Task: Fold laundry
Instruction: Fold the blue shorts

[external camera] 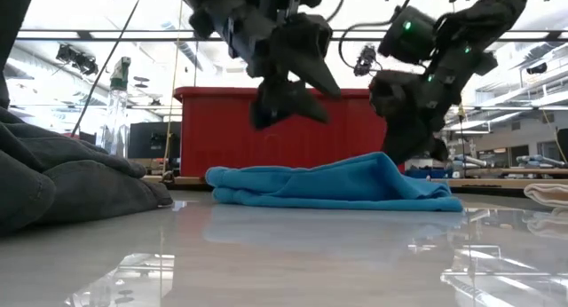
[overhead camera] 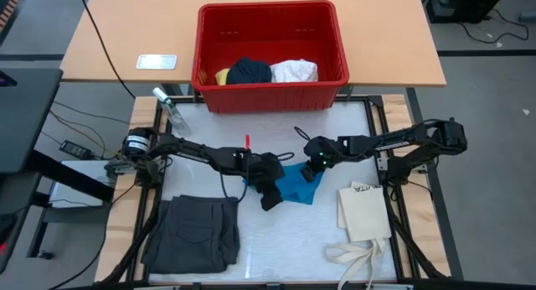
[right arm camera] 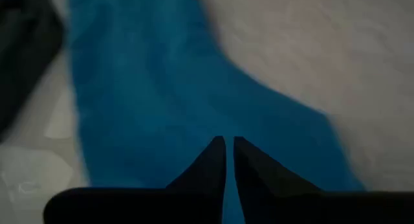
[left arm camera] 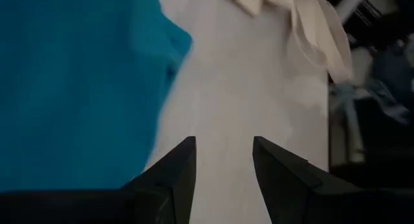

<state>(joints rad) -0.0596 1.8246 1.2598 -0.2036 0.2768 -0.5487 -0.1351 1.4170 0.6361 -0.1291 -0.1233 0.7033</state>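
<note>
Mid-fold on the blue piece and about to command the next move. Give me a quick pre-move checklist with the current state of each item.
1. Blue cloth lies mid-table, bunched, between both arms: ok.
2. Right gripper over the blue cloth, jaws nearly together; whether fabric is pinched: cannot tell.
3. Left gripper beside the cloth's edge, jaws apart with bare table between them, holding nothing: ok.
4. Grey shorts lie at the near left of the table, apart from the blue cloth: ok.
5. Cream tote bag at the near right, straps trailing towards the table edge, close to the right arm's path: not ok.
6. Red bin behind the mat holds more pieces: ok.
</note>
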